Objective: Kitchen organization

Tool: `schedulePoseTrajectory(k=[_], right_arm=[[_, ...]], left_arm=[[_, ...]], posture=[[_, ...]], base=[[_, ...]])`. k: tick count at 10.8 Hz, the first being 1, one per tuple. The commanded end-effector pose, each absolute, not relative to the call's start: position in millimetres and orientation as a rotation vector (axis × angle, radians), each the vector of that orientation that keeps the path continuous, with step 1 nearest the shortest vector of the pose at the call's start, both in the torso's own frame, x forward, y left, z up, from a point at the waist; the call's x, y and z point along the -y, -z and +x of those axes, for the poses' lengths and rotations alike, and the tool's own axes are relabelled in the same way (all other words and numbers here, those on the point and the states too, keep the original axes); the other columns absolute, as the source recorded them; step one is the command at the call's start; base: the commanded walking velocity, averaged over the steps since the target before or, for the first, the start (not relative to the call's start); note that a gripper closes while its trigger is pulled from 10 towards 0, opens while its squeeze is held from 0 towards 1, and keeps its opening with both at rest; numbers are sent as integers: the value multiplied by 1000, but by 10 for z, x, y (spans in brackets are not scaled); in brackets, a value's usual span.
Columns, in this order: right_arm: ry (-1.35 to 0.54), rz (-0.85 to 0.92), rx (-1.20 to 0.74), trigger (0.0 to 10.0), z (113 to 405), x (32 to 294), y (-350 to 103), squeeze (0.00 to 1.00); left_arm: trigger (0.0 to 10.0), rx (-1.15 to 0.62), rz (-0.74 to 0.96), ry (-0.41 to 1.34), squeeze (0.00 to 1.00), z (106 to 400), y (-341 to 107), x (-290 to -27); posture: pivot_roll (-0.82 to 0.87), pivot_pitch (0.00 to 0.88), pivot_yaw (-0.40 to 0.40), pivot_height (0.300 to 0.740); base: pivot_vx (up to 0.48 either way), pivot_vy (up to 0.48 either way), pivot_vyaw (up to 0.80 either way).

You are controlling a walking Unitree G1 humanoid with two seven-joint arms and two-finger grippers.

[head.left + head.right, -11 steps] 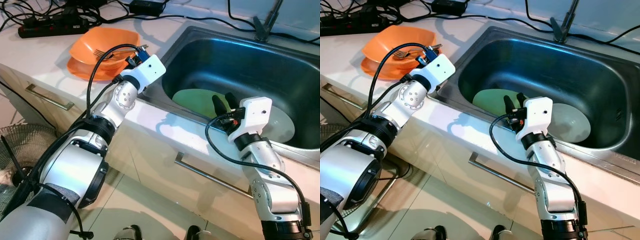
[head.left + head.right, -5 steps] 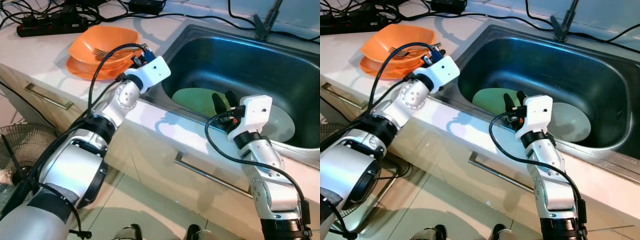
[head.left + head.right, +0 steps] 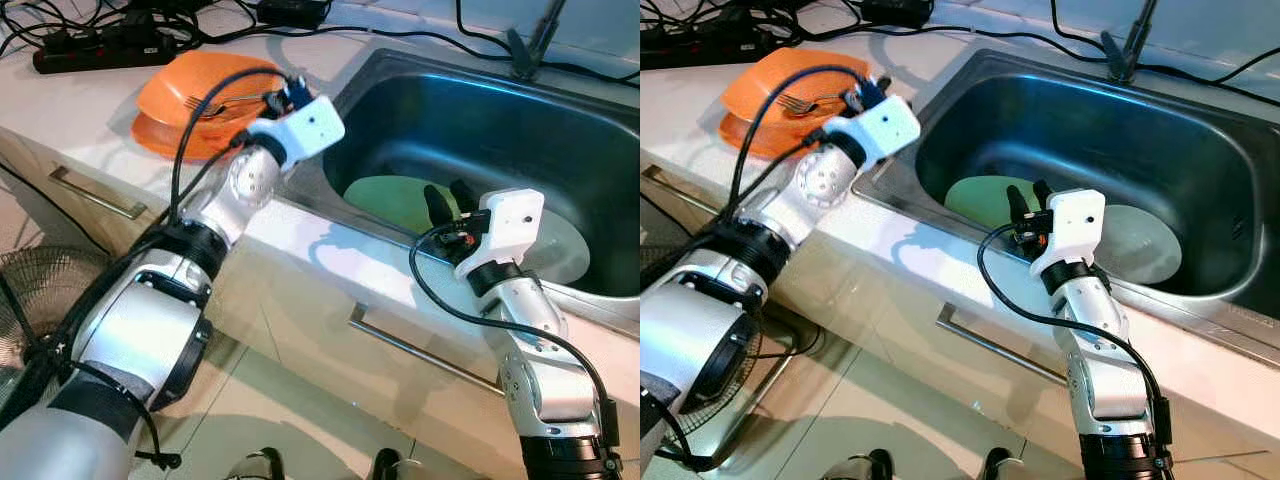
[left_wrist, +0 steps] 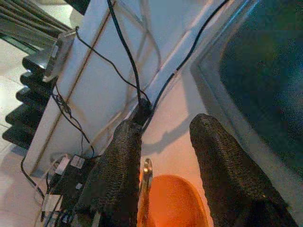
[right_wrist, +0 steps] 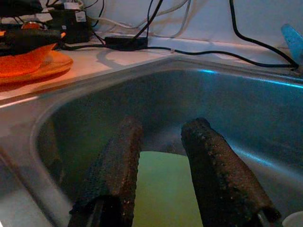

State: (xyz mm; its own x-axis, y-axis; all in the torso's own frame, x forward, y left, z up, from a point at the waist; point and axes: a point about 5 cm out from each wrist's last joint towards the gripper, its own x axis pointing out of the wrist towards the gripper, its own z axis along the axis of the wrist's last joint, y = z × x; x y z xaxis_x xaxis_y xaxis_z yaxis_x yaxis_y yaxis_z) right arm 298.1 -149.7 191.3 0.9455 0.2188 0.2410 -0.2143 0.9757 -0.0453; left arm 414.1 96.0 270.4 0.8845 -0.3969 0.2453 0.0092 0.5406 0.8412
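Because the green plate (image 3: pixel 400 196) lies flat on the sink (image 3: pixel 1180 120) floor beside a pale plate (image 3: pixel 1145 243), it will likely handle as stiff, thin and slippery; grasp its raised rim. The right gripper (image 5: pixel 158 168) hangs over it, fingers parted and empty. The left gripper (image 4: pixel 163 158), fingers apart, is above the orange bowl (image 3: pixel 200 85) and fork (image 3: pixel 800 100) on the desk (image 3: pixel 60 110).

Bright, even indoor light; head views sharp, wrist views softer.

Pale glare lies on the counter (image 3: pixel 330 250) below the sink (image 3: pixel 590 150), whose basin stays dark; soft arm shadows fall there. Close black fingers (image 4: pixel 118 179) blur, as do those fingers (image 5: pixel 113 175).
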Motion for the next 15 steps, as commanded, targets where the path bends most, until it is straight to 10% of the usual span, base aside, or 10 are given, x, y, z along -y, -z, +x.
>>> schedulePoseTrajectory(k=[1, 9, 10, 15], right_arm=[[-198, -3, 191, 10000, 2993, 1531, -1801, 0], [-199, -1, 174, 10000, 2968, 1526, -1752, 0], [-198, 0, 171, 10000, 2950, 1533, -1745, 0], [-201, 6, 157, 10000, 2937, 1509, -1714, 0]], left_arm=[[10000, 467, 1000, 248, 0, 4137, -2762, -937], [9922, 397, 1032, 145, 0, 4195, -2753, -1126], [0, 397, 1028, 143, 0, 4194, -2747, -1126], [0, 396, 1023, 133, 0, 4194, -2736, -1144]], posture=[[31, 242, 37, 740], [31, 248, 32, 740], [28, 252, 30, 740], [39, 260, 25, 740]], base=[[0, 0, 0], [0, 0, 0], [0, 0, 0], [0, 0, 0]])
